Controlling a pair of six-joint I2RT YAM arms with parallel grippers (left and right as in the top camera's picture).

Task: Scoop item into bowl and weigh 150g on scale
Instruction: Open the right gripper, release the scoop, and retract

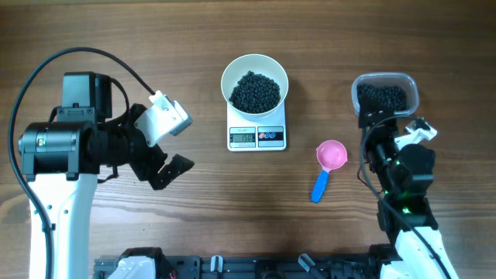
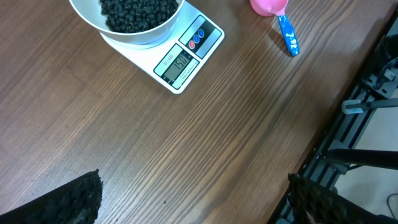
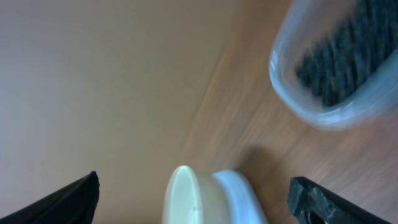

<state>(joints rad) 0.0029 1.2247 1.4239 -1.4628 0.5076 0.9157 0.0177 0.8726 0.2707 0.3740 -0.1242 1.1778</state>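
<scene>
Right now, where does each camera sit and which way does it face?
Overhead: fixed above the table, looking straight down; left arm and right arm show.
Left wrist: on the left arm, looking across at the bowl on the scale and the scoop; left gripper open at bottom corners.
Right wrist: on the right arm, blurred, facing the tub; right gripper open at bottom corners.
Shared: overhead and left wrist both show bowl, scale, scoop.
</scene>
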